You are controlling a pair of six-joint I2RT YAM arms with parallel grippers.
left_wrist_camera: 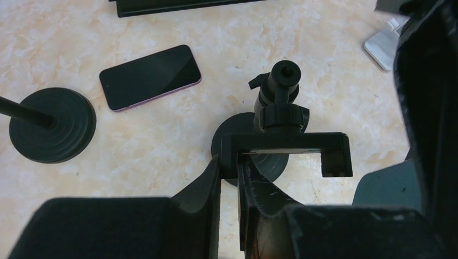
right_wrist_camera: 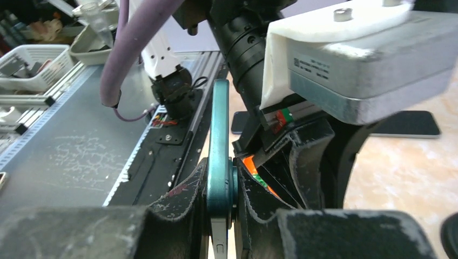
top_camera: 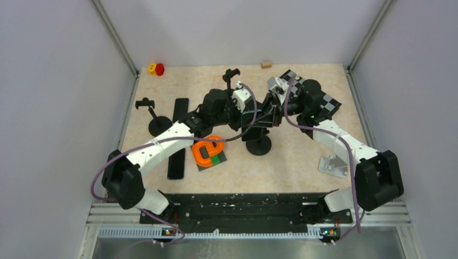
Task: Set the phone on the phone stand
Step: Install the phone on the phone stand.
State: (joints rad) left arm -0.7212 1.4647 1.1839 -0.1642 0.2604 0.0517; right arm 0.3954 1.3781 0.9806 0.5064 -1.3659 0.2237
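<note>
Reaching inward in the top external view, the white-and-black left arm [top_camera: 162,144] and right arm [top_camera: 340,139] meet over the middle of the beige marbled counter [top_camera: 302,162]. Below them is a black phone stand [top_camera: 258,146] with a round base. Their fingers are too crowded there to make out. An orange ring-shaped object [top_camera: 208,152] on a grey square lies just left of where they meet.

In the left wrist view, the left fingers [left_wrist_camera: 208,191] stand narrow, pinching one end of the stand's black clamp bracket [left_wrist_camera: 286,145]. The stand's post and base sit just beyond the tips. A black phone with a pinkish edge [left_wrist_camera: 150,76] lies flat on the counter, beyond the tips and to the left.

In the right wrist view, the right fingers [right_wrist_camera: 183,208] are clamped on a thin teal phone [right_wrist_camera: 219,140], which is held on edge between them and rises past the tips. The other arm's grey-and-white housing [right_wrist_camera: 356,65] sits close on the phone's right.
</note>
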